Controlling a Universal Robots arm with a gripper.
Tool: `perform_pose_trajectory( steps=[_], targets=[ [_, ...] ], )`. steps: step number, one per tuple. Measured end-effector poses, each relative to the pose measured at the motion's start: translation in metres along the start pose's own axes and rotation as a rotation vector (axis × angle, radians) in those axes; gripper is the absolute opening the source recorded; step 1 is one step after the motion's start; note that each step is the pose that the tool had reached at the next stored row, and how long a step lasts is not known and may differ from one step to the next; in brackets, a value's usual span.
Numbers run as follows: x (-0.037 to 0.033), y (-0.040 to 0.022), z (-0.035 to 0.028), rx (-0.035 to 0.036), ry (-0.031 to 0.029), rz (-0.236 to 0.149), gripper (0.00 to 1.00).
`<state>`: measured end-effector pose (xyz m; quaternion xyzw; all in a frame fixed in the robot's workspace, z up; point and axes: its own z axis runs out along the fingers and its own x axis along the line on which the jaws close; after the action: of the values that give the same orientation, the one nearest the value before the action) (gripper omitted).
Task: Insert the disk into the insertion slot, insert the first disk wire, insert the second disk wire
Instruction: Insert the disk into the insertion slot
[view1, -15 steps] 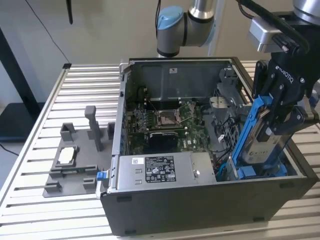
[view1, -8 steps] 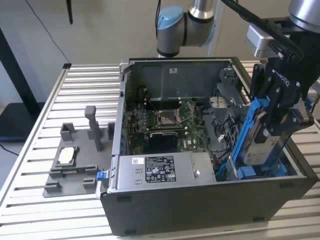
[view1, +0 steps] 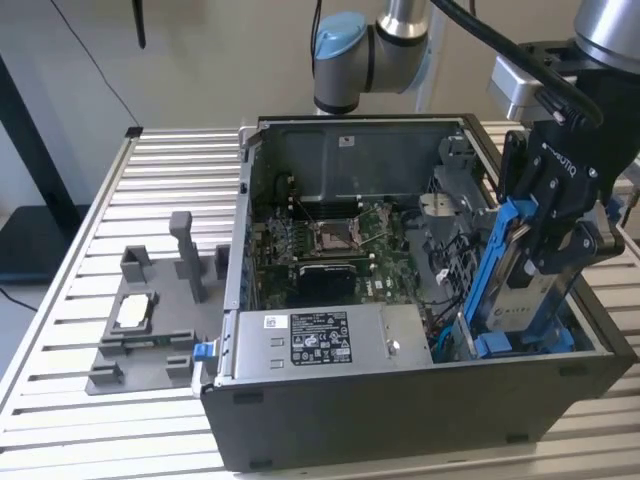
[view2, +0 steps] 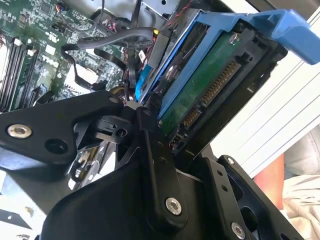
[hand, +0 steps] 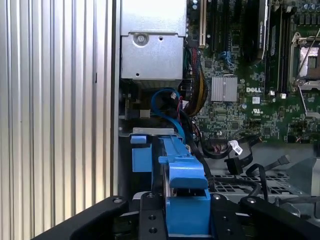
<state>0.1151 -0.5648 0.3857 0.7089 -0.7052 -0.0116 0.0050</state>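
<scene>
The claw (view1: 545, 255) pinches the disk (view1: 520, 292) at a corner of the open computer box (view1: 400, 415).

A big ribbed metal desk (view1: 100, 180) carries the black computer box. Inside it lie a green board (view1: 330, 240) and a silver box (view1: 320, 340) with a label. A grey tray (view1: 150, 335) sits on the desk at the exterior view's left. The black claw is closed on the disk, which sits in a blue frame. The disk stands tilted at the exterior view's right side of the computer box. Its low end is down at the insertion slot (view1: 500, 347) with the blue rails. In the first wrist view, loose black wires (hand: 233, 164) lie near the slot.
</scene>
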Motion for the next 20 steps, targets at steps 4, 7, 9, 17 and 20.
perform_pose_trajectory(
  steps=[4,7,9,17,20],
  targets=[
    [-0.0001,-0.0001,0.0001,0.0,-0.0004,0.0,0.34],
    [0.0,0.0,0.0,0.0,-0.0001,0.0,0.4],
    [0.0,0.0,0.0,0.0,0.0,0.0,0.4],
    [-0.0001,0.0,0.0,0.0,0.0009,0.0,0.4],
    [-0.0001,0.0,0.0,0.0007,0.0013,-0.001,0.4]
  ],
)
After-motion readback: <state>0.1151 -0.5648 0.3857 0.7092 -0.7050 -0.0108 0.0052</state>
